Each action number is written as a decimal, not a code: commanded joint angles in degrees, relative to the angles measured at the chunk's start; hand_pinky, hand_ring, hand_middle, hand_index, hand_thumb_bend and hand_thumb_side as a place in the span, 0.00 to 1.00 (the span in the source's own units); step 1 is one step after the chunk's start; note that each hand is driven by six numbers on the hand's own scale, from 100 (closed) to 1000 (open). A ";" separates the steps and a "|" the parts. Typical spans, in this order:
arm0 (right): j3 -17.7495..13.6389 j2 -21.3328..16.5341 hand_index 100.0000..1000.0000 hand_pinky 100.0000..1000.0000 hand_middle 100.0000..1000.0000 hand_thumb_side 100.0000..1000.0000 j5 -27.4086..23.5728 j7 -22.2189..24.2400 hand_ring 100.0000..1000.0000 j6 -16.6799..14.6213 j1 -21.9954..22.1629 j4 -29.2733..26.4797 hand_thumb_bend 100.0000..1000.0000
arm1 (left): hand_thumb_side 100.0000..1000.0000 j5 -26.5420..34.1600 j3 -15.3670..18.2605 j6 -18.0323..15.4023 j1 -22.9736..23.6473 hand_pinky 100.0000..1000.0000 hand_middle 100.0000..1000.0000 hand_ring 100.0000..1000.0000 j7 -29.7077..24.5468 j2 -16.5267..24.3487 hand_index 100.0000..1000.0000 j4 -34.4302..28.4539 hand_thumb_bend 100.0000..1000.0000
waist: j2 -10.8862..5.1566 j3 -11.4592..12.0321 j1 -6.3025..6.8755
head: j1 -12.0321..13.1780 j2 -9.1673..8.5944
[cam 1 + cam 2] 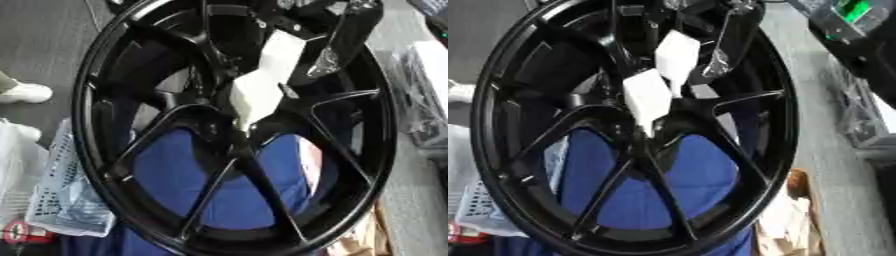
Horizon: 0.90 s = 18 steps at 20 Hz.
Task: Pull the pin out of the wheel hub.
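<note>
A black wheel fills both views, seen close up and tilted, with blue cloth showing through its lower spokes. At the hub, where the spokes meet, a white, faceted piece stands with its narrow end down into the centre; this is most likely a fingertip of the robot's hand laid over the hub, rather than the pin. A second white block sits just above and to the right of it, touching or nearly touching. A dark arm with glossy, silvery parts comes down from the upper right, so the right hand appears to be the one working, but whether its fingers are curled on the pin or hang straight beside it cannot be told. The left hand shows in neither view. The step in hand seems to be the reach or the grasp at the hub, with the pin still seated. The next move calls for a sure hold on the pin and a straight pull along its own axis, away from the hub, without dragging it sideways against the spokes.
</note>
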 commanded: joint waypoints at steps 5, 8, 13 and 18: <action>-0.62 -0.52 0.64 0.83 0.62 0.00 -0.68 1.84 0.80 -1.27 -0.87 0.19 0.32 | 0.76 0.31 0.63 -0.06 -0.47 0.82 0.76 0.75 0.25 0.87 0.73 -0.87 0.24 | -1.04 -0.17 0.28 | 0.12 0.15; -0.60 -0.47 0.62 0.83 0.59 0.00 -0.92 1.84 0.79 -0.96 -0.85 0.19 0.31 | 0.76 0.35 0.66 -0.04 -0.46 0.82 0.76 0.75 0.30 0.84 0.73 -0.87 0.23 | -1.04 -0.24 0.30 | 0.09 0.22; -0.66 -0.47 0.59 0.82 0.56 0.00 -1.42 1.84 0.77 -0.37 -0.78 0.14 0.29 | 0.76 0.38 0.68 0.01 -0.41 0.82 0.76 0.75 0.36 0.84 0.73 -0.87 0.24 | -1.13 -0.36 0.32 | 0.12 0.26; -1.35 -0.66 0.57 0.81 0.53 0.00 -1.92 1.84 0.75 0.41 -0.74 -0.26 0.26 | 0.76 0.43 0.70 0.03 -0.33 0.82 0.76 0.75 0.40 0.82 0.73 -0.87 0.23 | -1.27 -0.57 0.33 | 0.15 0.27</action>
